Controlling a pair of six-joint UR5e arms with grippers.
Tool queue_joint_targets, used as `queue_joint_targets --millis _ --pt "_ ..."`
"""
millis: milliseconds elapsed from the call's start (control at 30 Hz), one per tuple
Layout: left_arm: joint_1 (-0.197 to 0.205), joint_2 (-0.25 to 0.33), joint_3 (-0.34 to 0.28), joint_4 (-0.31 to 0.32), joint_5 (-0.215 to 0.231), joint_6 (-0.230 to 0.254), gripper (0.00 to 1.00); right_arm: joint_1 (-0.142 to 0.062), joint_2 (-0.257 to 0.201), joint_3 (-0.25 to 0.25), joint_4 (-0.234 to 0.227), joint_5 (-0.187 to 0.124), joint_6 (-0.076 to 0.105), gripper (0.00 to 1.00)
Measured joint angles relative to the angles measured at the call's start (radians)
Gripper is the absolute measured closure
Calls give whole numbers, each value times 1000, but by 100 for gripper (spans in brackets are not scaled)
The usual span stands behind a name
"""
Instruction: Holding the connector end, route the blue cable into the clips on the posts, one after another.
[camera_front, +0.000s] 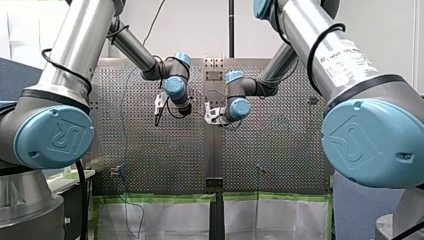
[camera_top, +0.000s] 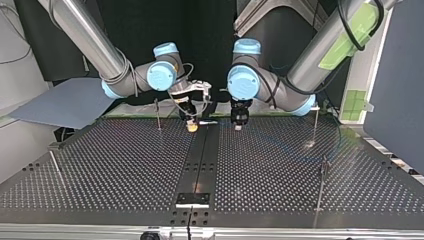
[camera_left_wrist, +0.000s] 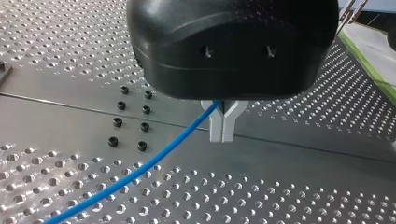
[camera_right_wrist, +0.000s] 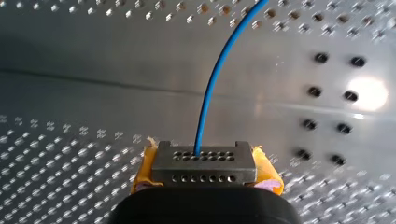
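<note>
The blue cable (camera_right_wrist: 205, 107) comes out of the top of a grey connector (camera_right_wrist: 204, 163) dotted with small holes. My right gripper (camera_right_wrist: 205, 173) clamps that connector between its yellow pads (camera_right_wrist: 268, 174), and from there the cable arcs away over the perforated table (camera_right_wrist: 56, 154). In the left wrist view the cable rises from the table surface to my left gripper (camera_left_wrist: 223, 133). The gripper's pale fingers (camera_left_wrist: 217, 127) are pressed together at the tips, with the cable caught in the notch above them, just under the black body. In the top view both grippers hang low and near each other at the far middle of the table, one on each side of its dark centre strip (camera_top: 200, 162). Thin posts stand around them: one post (camera_top: 158, 114) at the far side just left of my right gripper, a second post (camera_top: 316, 122) at the far right, a third post (camera_top: 321, 182) nearer at the right, and a fourth post (camera_top: 54, 165) at the near left.
</note>
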Motion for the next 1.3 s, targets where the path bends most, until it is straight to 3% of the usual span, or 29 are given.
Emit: queue_joint_targets --millis 267,733,967,1067,1167,1300 --pt "-6 -7 -33 56 -4 -4 100 -18 1 65 -70 0 6 100" --pt "-42 -114 -45 121 -5 -9 100 -42 9 188 -200 -2 21 100" --pt "-47 -123 -99 192 -4 -25 100 -58 58 220 -262 0 19 100" --pt "-53 -144 -112 223 -1 -17 100 -63 69 239 -291 -2 29 100" --pt "-69 -172 -115 253 2 -9 100 -68 82 254 -319 -3 38 100" --pt "-102 -210 -115 292 -7 -21 100 -74 111 263 -353 -2 35 100"
